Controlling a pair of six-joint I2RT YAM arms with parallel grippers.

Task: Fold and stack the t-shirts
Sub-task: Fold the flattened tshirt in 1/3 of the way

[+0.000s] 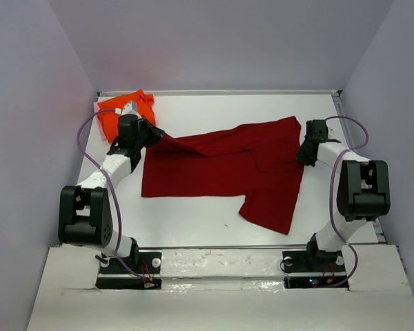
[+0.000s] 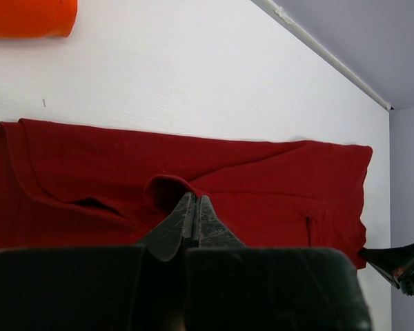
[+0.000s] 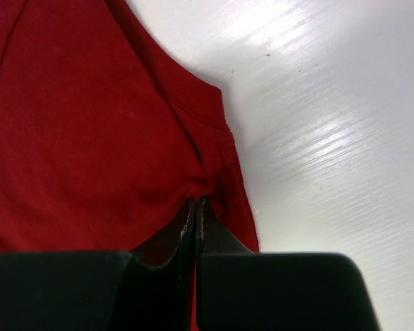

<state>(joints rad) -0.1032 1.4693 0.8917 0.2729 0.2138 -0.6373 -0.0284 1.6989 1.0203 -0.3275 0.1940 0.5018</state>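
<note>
The dark crimson t-shirt (image 1: 224, 162) lies spread across the middle of the white table, one sleeve reaching toward the front right. My left gripper (image 1: 154, 135) is shut on a pinch of its left edge, lifting a small fold (image 2: 167, 186). My right gripper (image 1: 302, 157) is shut on its right edge, where the cloth puckers at the tips (image 3: 203, 189). The bright orange t-shirt (image 1: 121, 110) lies bunched in the far left corner, behind the left arm; its corner also shows in the left wrist view (image 2: 29, 17).
The table (image 1: 214, 217) is walled by grey panels at the left, back and right, with a metal rim (image 1: 221, 92) along the far edge. The right gripper's tip shows at the right edge of the left wrist view (image 2: 403, 265).
</note>
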